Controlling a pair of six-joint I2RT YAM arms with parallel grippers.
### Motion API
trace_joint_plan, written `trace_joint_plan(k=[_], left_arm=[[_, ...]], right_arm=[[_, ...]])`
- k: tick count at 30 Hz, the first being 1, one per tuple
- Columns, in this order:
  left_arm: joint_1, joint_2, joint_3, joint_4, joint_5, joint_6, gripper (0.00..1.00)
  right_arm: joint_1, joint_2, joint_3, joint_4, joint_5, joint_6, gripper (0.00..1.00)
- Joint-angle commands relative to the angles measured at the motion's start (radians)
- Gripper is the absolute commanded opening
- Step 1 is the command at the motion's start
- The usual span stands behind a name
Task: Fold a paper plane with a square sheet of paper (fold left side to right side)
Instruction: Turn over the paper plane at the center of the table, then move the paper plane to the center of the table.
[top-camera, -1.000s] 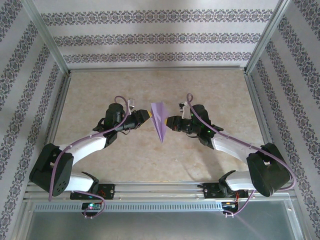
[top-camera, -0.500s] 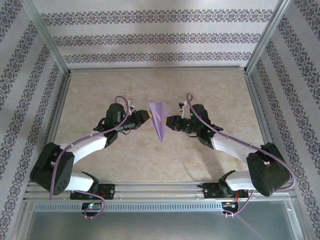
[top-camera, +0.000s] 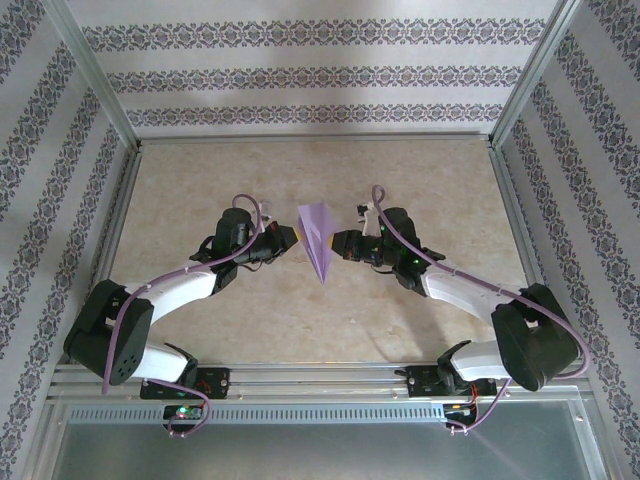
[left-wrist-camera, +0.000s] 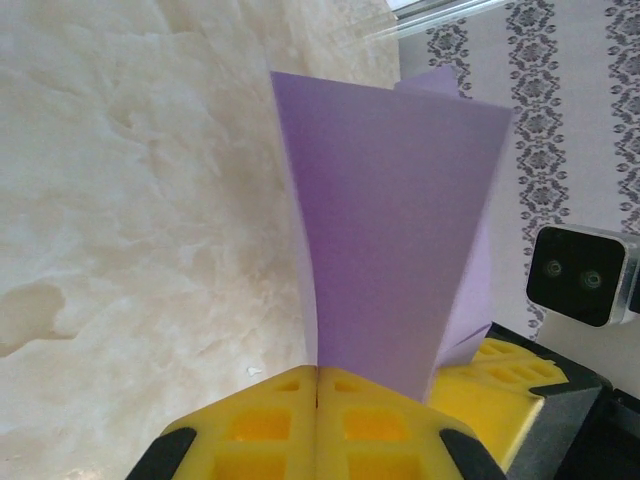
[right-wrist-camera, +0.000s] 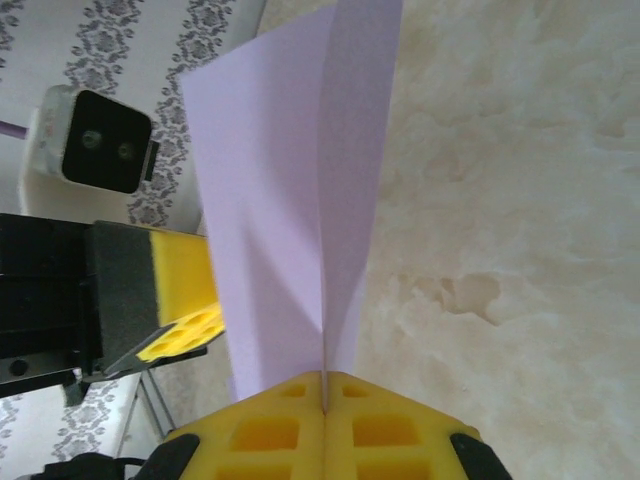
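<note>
So compared with a second back, the left gripper (top-camera: 289, 237) has been pulled shut. Its jaws were partly apart then, and now the yellow pads are pressed flat together, with the left arm's elbow nudged a touch inward. The paper plane (top-camera: 318, 243) itself hasn't really been shifted.

The plane is kept over the middle of the worktop (top-camera: 200, 180), pointed tip toward the near edge, wide tail toward the far edge, well away from both side edges. It's pinched from both sides. In the left wrist view the lavender paper is seen rising straight out of the seam between the closed pads. In the right wrist view the right gripper (right-wrist-camera: 325, 378) is likewise clamped on it, with the centre crease running right into the seam.

Held that way, the body is probably being squeezed along the fold so the crease gets set sharp, with the wings left free to splay above. The folding looks pretty much done. The plane isn't touching the worktop.
</note>
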Motion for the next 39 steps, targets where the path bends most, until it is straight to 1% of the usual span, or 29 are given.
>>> trace_joint_plan(k=[1,2,4,5,6,8,10,13,16,18,21,24,28,36,39], left_arm=[[-0.015,0.035,-0.004,-0.013,-0.019,0.033,0.03],[-0.018,0.048,-0.006,-0.003,-0.013,0.032,0.03],[-0.026,0.080,-0.009,0.014,-0.011,0.027,0.02],[-0.030,0.096,-0.010,0.024,-0.011,0.028,0.02],[-0.034,0.115,-0.011,0.034,-0.012,0.028,0.02],[-0.038,0.150,-0.015,0.062,-0.011,0.022,0.02],[-0.041,0.187,-0.019,0.101,-0.010,0.005,0.01],[-0.046,0.230,-0.021,0.160,-0.003,-0.021,0.00],[-0.049,0.253,-0.020,0.183,-0.003,-0.035,0.00],[-0.051,0.261,-0.020,0.192,-0.004,-0.040,0.00],[-0.052,0.269,-0.028,0.210,-0.005,-0.051,0.00],[-0.054,0.270,-0.033,0.214,-0.007,-0.055,0.00],[-0.054,0.270,-0.032,0.215,-0.005,-0.056,0.00],[-0.057,0.273,-0.033,0.217,-0.005,-0.059,0.00],[-0.057,0.274,-0.034,0.218,-0.005,-0.061,0.00]], right_arm=[[-0.003,0.046,-0.007,-0.020,0.031,-0.033,0.02],[-0.003,0.061,-0.007,-0.020,0.027,-0.034,0.06],[-0.002,0.086,-0.004,-0.034,0.033,-0.044,0.17],[-0.003,0.090,-0.003,-0.050,0.048,-0.050,0.20],[-0.005,0.086,-0.001,-0.078,0.073,-0.060,0.27],[-0.011,0.066,0.011,-0.156,0.122,-0.091,0.34],[-0.015,0.042,0.050,-0.299,0.177,-0.142,0.42],[-0.005,0.020,0.122,-0.480,0.223,-0.198,0.44],[0.019,0.019,0.166,-0.582,0.232,-0.197,0.49],[0.025,0.031,0.159,-0.575,0.201,-0.153,0.52],[0.041,0.062,0.116,-0.479,0.136,-0.050,0.59],[0.081,0.104,0.121,-0.448,0.142,-0.016,0.67],[0.115,0.159,0.139,-0.412,0.147,0.001,0.68],[0.152,0.236,0.192,-0.395,0.164,0.010,0.52],[0.158,0.260,0.202,-0.385,0.161,0.014,0.50]])
